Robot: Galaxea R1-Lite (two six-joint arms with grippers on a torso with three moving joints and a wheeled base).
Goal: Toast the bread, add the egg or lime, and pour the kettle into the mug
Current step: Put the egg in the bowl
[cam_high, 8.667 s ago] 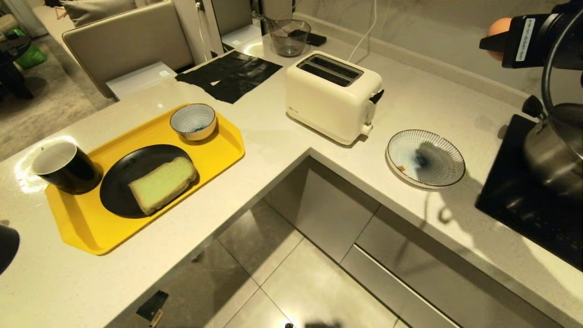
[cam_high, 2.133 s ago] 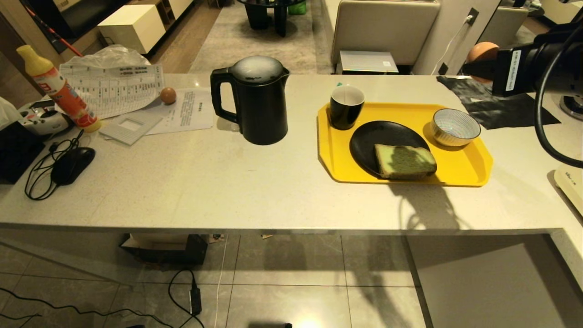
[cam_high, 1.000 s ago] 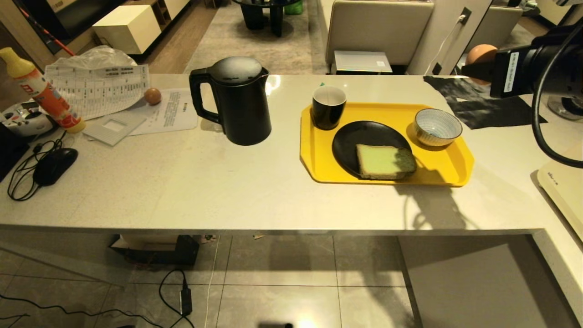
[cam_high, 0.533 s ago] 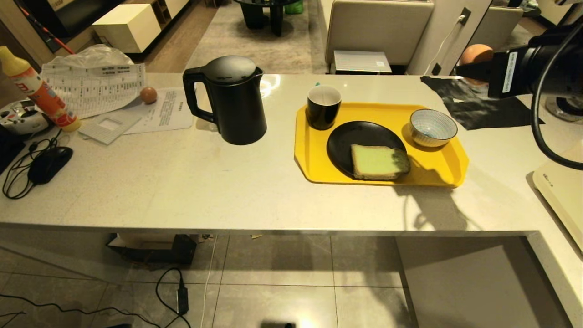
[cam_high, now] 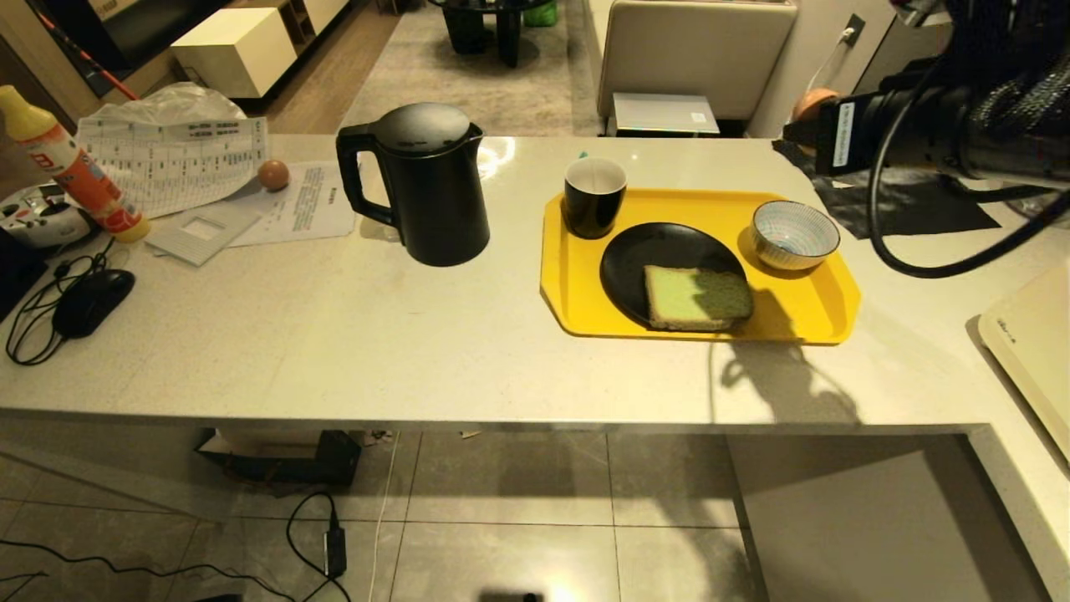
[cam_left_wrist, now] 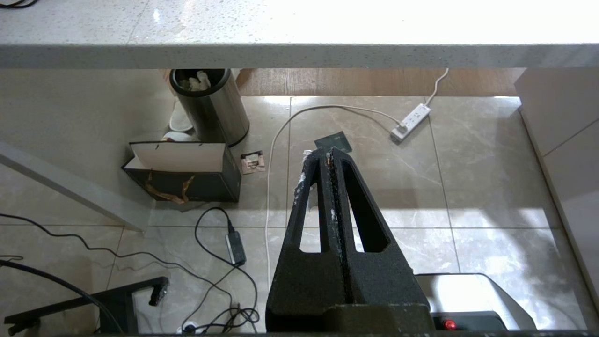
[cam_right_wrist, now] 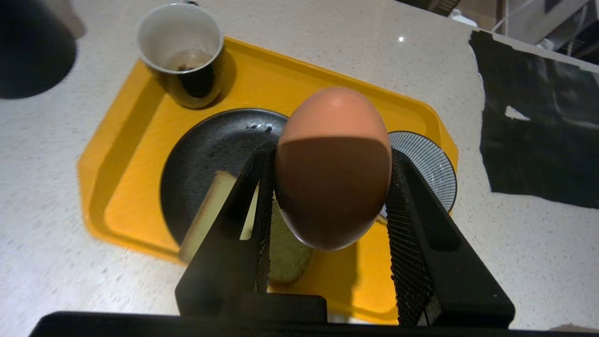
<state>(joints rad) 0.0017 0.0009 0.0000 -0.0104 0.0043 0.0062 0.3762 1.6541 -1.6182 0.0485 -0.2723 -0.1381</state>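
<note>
Right end effector (cam_right_wrist: 327, 187) w/ small smooth light-brown egg (cam_right_wrist: 333, 168) clamped between its fingers has swung left, now high over yellow plastic tray (cam_high: 802, 322) on pale stone worktop (cam_high: 376, 334). Left end effector (cam_left_wrist: 327, 159) hangs out past worktop edge, fingers pressed together, empty.

Warm, rather dim light fell on the counter (cam_high: 334, 334), with a bright glare spot just behind the kettle (cam_high: 422, 188). A dark shadow lay beside the tray (cam_high: 577, 276). The egg (cam_right_wrist: 333, 164) was half shaded, and the tray looked slightly blurred.
</note>
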